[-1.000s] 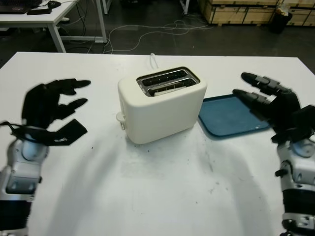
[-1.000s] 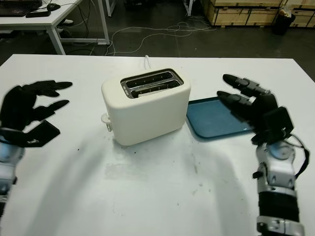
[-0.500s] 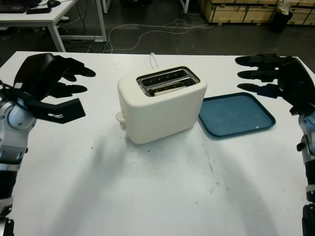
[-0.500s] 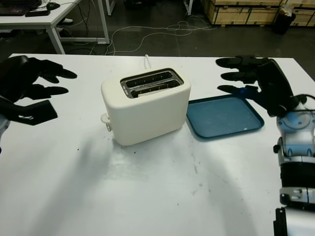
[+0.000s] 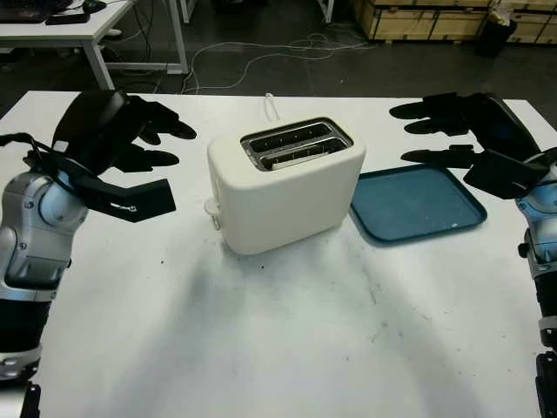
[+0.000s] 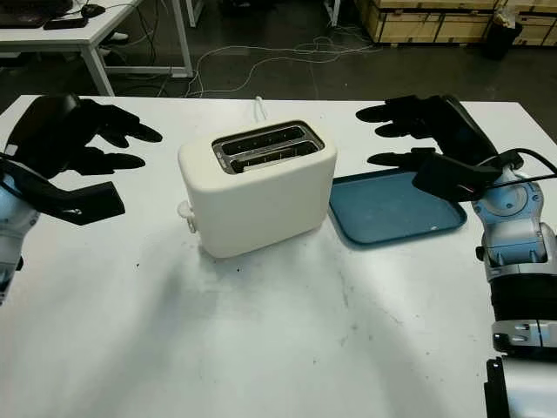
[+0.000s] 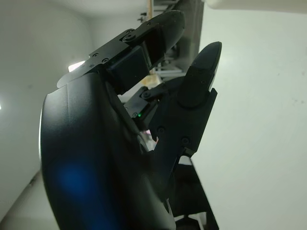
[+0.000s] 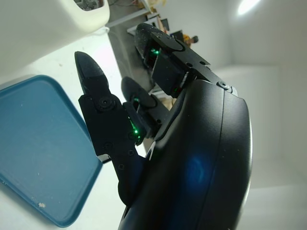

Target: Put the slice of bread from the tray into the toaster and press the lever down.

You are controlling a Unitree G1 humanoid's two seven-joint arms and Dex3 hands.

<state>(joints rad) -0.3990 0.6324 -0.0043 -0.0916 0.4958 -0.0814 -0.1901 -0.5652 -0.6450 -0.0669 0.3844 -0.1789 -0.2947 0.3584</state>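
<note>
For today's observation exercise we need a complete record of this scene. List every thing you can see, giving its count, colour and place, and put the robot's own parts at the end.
Cream plastic two-slot toaster: one, cream, middle of the table, slots facing up, small lever knob on its end nearest the left hand.
Dark blue rectangular plastic tray: one, blue, beside the toaster on the robot's right, no bread on it.
White table: one, white, under everything.
White cable: one, white, on the table behind the toaster.
Wooden crates: several, tan, on the floor beyond the table.
Left hand: one, black, open, raised to the left of the toaster.
Right hand: one, black, open, raised above the tray's far side.
</note>
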